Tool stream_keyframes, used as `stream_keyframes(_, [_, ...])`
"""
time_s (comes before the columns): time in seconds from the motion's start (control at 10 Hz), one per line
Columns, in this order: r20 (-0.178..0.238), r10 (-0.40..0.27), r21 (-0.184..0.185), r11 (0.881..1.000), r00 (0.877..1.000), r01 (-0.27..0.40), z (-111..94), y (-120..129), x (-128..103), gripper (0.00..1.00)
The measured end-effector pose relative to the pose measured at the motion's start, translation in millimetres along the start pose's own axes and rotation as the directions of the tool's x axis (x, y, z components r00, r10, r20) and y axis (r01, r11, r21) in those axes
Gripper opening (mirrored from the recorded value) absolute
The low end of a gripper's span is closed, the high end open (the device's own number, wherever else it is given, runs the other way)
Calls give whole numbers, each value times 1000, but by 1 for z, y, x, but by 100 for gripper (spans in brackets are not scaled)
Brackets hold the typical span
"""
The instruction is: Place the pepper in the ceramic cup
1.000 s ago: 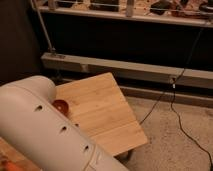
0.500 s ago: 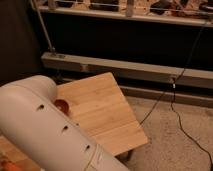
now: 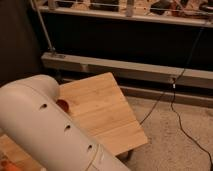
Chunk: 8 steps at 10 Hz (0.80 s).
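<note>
Arm [image 3: 45,130]: my white arm fills the view from 9 to 6 o'clock, slanting over the wooden bench [image 3: 100,110].
Fingers: out of view, past the arm toward 7 o'clock; wide or narrow, I cannot tell.
Pepper: not surely seen; an orange speck [image 3: 4,162] at 8 o'clock may be it.
Ceramic cup: hidden from me.
Red-orange bowl [image 3: 62,105]: only its edge peeks out beside my arm.
Why: I judge the arm is reaching low, covering what it works on.

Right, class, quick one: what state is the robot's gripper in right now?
The gripper is out of view, so its state cannot be told; only the white arm shows, lower left, over the wooden table.
</note>
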Motion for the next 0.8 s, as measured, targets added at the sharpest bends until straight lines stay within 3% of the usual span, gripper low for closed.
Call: stream_keyframes(0.8, [-9, -35, 5, 999, 999, 35, -2, 2, -2, 80])
